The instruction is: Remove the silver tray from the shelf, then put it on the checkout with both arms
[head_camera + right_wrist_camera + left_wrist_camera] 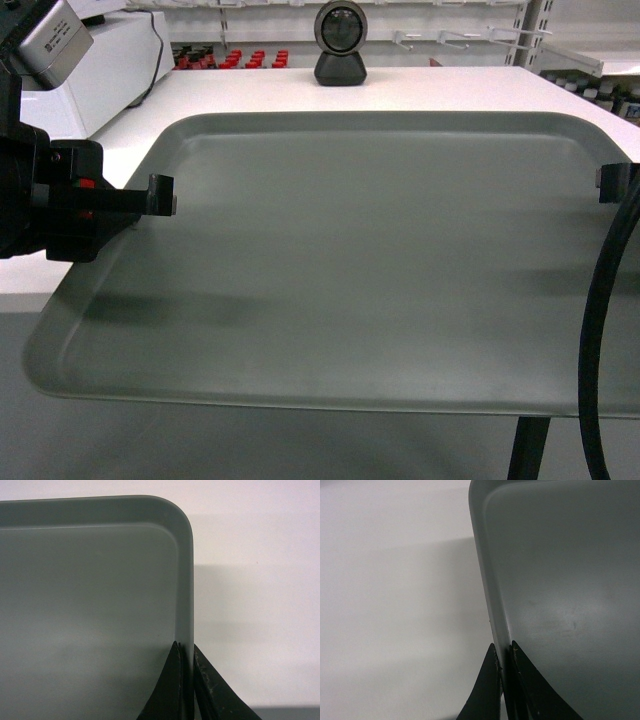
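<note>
Silver tray (350, 270) filled the near view, far part over the white checkout (420, 85), left gripper (505, 655) clamped on its left rim, right gripper (186, 652) pinching its right rim, scanner (340, 42) beyond

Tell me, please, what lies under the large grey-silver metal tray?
The grey-silver metal tray, pinched by the left gripper and right gripper, has the white checkout counter beneath its far part; the surface directly below is hidden.

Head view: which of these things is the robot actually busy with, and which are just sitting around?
Busy with:
- silver tray, held at both side rims
- left gripper, fingers clamped on the rim
- right gripper, likewise clamped
- white checkout under the tray

Just sitting around:
- black scanner
- grey machine
- red-capped bottles behind
</note>
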